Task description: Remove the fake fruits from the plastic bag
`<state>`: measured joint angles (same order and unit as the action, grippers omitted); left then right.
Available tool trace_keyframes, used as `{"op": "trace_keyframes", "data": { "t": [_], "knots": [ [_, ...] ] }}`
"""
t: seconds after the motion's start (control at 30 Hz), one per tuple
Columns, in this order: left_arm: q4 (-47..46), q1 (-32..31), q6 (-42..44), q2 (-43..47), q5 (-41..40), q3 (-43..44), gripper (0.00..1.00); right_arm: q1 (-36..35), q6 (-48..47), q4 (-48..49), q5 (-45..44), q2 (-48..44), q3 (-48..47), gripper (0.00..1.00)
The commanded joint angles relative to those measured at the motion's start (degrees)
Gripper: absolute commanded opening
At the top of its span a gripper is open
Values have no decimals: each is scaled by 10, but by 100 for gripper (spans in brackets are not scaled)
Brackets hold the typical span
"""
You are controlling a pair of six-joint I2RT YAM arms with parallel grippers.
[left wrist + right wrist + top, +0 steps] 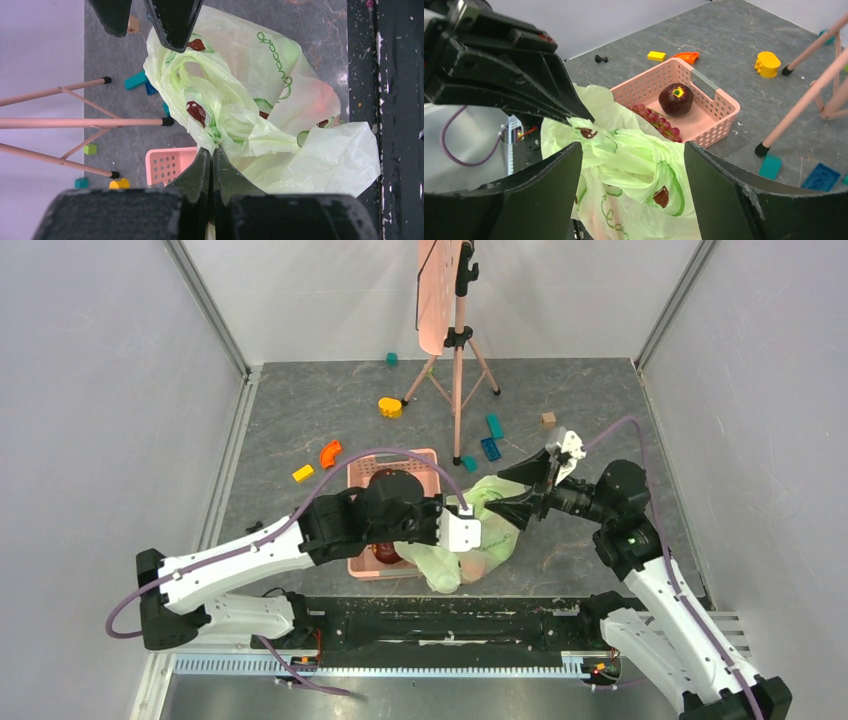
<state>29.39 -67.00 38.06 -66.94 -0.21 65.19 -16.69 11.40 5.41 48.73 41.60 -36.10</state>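
Observation:
The pale-green plastic bag hangs from my left gripper over the table, just right of the pink basket. It fills the left wrist view and the right wrist view. My left gripper is shut, pinching a fold of the bag near its gathered mouth; it also shows in the top view. My right gripper is open, its jaws standing on either side of the bunched top of the bag, and shows in the top view. An orange-red fruit glows faintly through the bag. The other fake fruits are hidden inside.
The pink basket holds a dark maroon fruit and purple grapes. A pink tripod stand stands behind. Small toy blocks lie around: yellow, orange, teal, blue.

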Motion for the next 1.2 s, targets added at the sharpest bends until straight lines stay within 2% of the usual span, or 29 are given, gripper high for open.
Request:
{"op": "trace_keyframes", "data": {
  "t": [0.0,0.13,0.27,0.67,0.73,0.77,0.83,0.93,0.97,1.17],
  "knots": [
    [33,-1,51,45,-8,12,2,-46,-106,-31,-57,13,-27,76],
    [37,-1,63,65,-11,-4,2,-65,-178,-53,-72,48,-35,71],
    [53,-1,70,80,-22,-14,2,-79,-222,-86,-77,75,-43,69],
    [42,-1,66,107,-5,-44,2,-135,-238,-59,-68,123,-51,71],
    [37,-1,65,109,-5,-46,2,-145,-244,-65,-84,135,-60,65],
    [35,-1,65,109,-6,-48,2,-146,-246,-71,-92,140,-63,58],
    [32,-1,63,112,-12,-51,2,-148,-242,-77,-121,145,-66,40],
    [13,-1,53,121,-33,-65,2,-148,-219,-86,-201,138,-71,7],
    [1,-1,46,126,-42,-73,2,-148,-206,-87,-235,130,-71,0],
    [-94,-1,-8,164,-95,-133,2,-146,-116,-83,-460,68,-53,0]
  ]
}}
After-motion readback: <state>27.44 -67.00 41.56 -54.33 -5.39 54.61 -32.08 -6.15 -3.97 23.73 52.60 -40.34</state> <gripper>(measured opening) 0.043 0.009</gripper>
